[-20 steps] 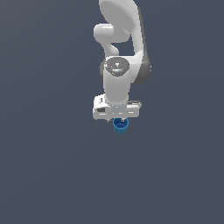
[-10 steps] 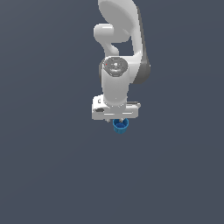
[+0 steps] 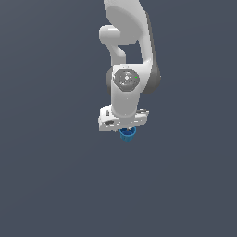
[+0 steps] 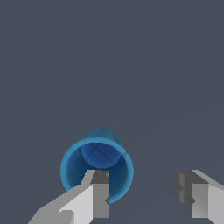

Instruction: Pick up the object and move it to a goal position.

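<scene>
The object is a small blue cup (image 4: 97, 159) with a hollow top, standing upright on the grey floor. In the exterior view the blue cup (image 3: 127, 134) peeks out just below the white gripper (image 3: 124, 126), which hangs straight over it. The wrist view shows the gripper (image 4: 143, 177) open, its fingers wide apart. One finger (image 4: 98, 194) lies over the cup's rim and mouth, while the other finger (image 4: 194, 194) stands well off to the side over bare floor. Nothing is held between them.
The white arm (image 3: 129, 41) rises from the gripper toward the top of the exterior view. A plain dark grey floor (image 3: 55, 185) surrounds the cup.
The arm and gripper have sunk a little lower over the cup. The cup has stayed where it was.
</scene>
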